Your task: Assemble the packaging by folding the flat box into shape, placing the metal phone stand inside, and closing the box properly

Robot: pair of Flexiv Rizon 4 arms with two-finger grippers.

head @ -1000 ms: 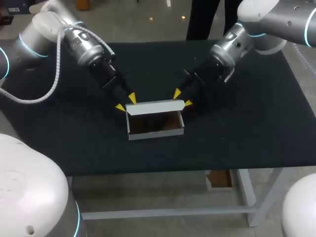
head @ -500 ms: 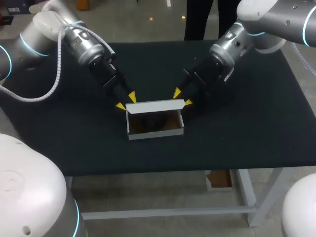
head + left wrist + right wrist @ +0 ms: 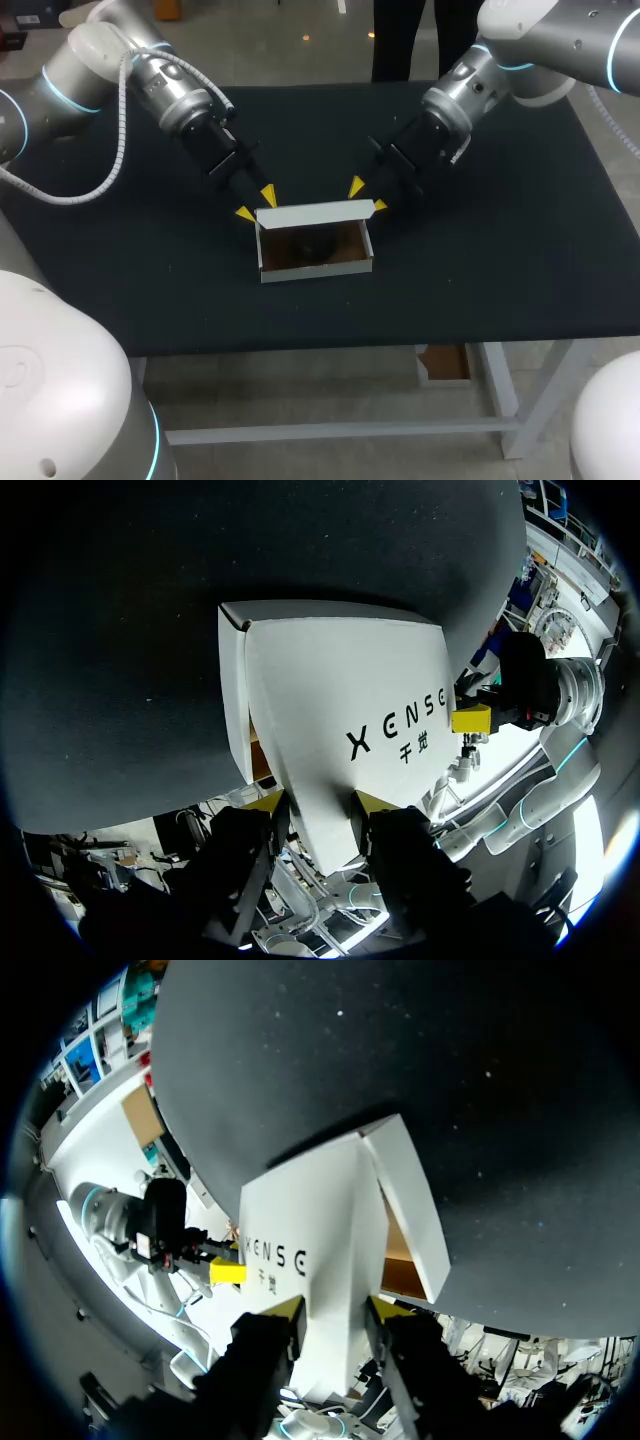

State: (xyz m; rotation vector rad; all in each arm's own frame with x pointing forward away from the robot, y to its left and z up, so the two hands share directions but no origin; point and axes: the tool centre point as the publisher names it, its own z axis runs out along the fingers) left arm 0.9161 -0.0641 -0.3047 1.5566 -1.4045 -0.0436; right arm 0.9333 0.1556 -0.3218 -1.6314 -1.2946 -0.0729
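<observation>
A white cardboard box (image 3: 316,266) with a brown inside stands open near the middle of the black table. Its lid (image 3: 315,214) rises along the far edge. A dark shape, the phone stand (image 3: 312,245), lies inside. My left gripper (image 3: 256,204) is at the lid's left end and my right gripper (image 3: 368,197) at its right end. In the left wrist view the printed lid (image 3: 350,700) runs down between the fingers of the left gripper (image 3: 318,802), touching both. In the right wrist view the lid (image 3: 320,1230) sits the same way in the right gripper (image 3: 335,1308).
The black table (image 3: 500,250) has bare cloth on every side of the box. Its front edge (image 3: 350,345) lies a short way in front of the box. Both arms slant in from the far corners.
Both grippers have edged slightly toward the far side with the lid, so a little more of the box's inside shows. The box has stayed in place.
</observation>
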